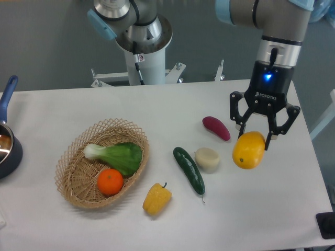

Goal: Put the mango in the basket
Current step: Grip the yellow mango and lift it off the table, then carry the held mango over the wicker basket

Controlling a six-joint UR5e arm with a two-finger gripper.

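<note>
The mango (248, 150), smooth and yellow with an orange blush, is above the right side of the table. My gripper (256, 138) holds it at a slant. One fingertip presses each side of the mango's upper half, so the gripper is shut on it. The fruit hangs well above the table. The wicker basket (73, 157) sits at the left, far from the gripper. It holds a green bok choy (119, 157) and a round orange (110, 181).
Between mango and basket lie a purple sweet potato (216, 128), a pale round vegetable (207, 159), a dark green cucumber (189, 169) and a yellow bell pepper (156, 198). A blue-handled pot (8, 144) stands at the left edge. The table's right edge is close to the mango.
</note>
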